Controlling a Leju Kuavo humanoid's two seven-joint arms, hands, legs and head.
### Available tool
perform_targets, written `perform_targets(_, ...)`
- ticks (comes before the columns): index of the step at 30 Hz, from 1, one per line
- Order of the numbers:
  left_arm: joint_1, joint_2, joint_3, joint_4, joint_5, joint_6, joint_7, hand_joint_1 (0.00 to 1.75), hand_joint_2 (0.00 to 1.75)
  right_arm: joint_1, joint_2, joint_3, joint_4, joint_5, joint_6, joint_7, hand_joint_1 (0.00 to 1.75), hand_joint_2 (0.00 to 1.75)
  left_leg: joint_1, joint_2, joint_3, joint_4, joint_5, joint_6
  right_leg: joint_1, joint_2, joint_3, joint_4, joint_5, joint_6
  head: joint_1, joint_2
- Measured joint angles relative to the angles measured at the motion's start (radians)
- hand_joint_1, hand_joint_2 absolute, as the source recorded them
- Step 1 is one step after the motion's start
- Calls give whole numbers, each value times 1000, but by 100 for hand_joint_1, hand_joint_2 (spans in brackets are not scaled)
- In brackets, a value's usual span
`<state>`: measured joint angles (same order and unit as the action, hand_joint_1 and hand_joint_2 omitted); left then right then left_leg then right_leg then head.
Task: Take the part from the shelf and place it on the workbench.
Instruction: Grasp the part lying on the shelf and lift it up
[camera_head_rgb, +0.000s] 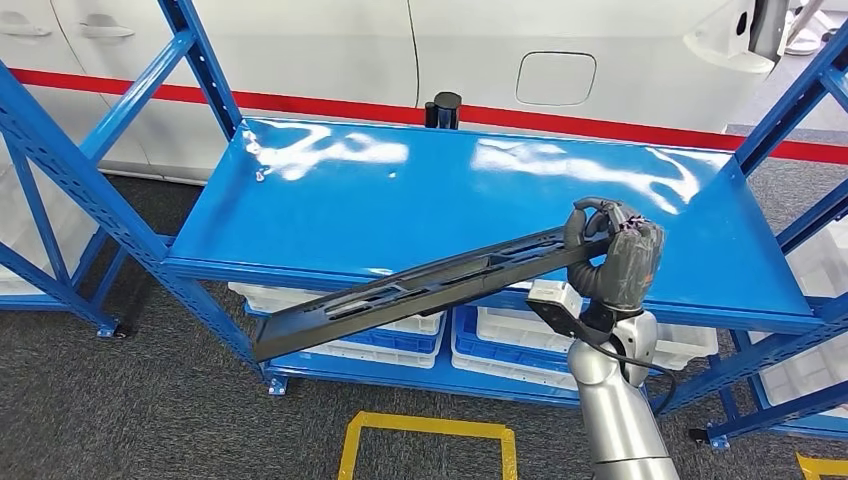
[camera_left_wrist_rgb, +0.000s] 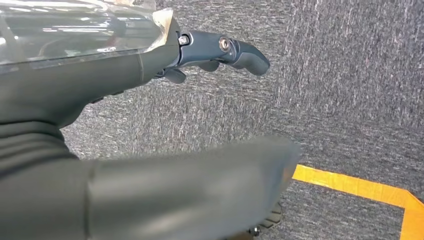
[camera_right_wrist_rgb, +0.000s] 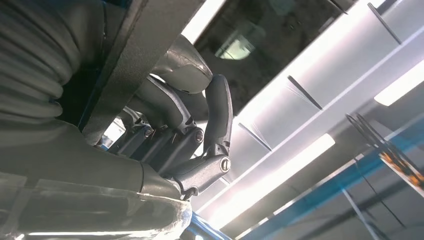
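Head view, catalogued: long black part (camera_head_rgb: 420, 290) — slim, ribbed, slotted — held at its right end by right hand (camera_head_rgb: 612, 255), fingers clenched round it; tilted, right end high over the near right of the shelf top, left end low and out past the near edge, hanging in front of the lower tier; not touching the deck so far as can be told. Blue shelf (camera_head_rgb: 400, 200) — glossy deck, perforated blue uprights left and right; white bins (camera_head_rgb: 500, 330) on the lower tier beneath; small black object (camera_head_rgb: 443, 108) standing at the far edge. White car body (camera_head_rgb: 450, 50) with red stripe behind the rack; grey carpet (camera_head_rgb: 120, 400) in front; yellow floor marking (camera_head_rgb: 425, 430) near, centre.

Right wrist view: dark fingers (camera_right_wrist_rgb: 217, 115) wrapped over the flat black part (camera_right_wrist_rgb: 135, 60), thumb underneath; ceiling lights beyond.

Left wrist view: left hand (camera_left_wrist_rgb: 150, 175) over grey carpet (camera_left_wrist_rgb: 340, 75); nothing in it; one dark finger (camera_left_wrist_rgb: 235, 50) stretched out straight, thick grey thumb apart from it — released; yellow tape (camera_left_wrist_rgb: 360, 187) on the floor past the thumb.
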<state>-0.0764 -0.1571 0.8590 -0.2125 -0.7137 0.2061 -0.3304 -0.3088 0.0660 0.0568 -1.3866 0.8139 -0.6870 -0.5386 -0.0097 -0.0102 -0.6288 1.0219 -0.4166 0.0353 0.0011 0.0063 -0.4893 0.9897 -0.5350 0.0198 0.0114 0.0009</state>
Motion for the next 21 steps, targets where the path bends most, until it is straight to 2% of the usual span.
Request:
perform_targets(7,0,-2,2,0,-17,14,16,0,175,1,17,0,-55,18,0,0,175,175,0,0,0,0,0,0,0,0,0,0,0,0,0,0)
perform_targets(11,0,-2,2,0,-19,15,19,0,0,2,21,0,-66,19,0,0,175,175,0,0,0,0,0,0,0,0,0,0,0,0,0,0)
perform_targets(15,0,-2,2,0,-32,7,40,0,175,5,24,0,-77,27,0,-1,175,175,0,0,0,0,0,0,0,0,0,0,0,0,0,0)
perform_targets(19,0,-1,-4,0,-75,4,101,0,175,10,30,0,-100,62,0,3,175,175,0,0,0,0,0,0,0,0,0,0,0,0,0,0)
perform_targets(21,0,3,-13,0,-103,13,96,0,175,10,33,0,-111,81,0,13,175,175,0,0,0,0,0,0,0,0,0,0,0,0,0,0)
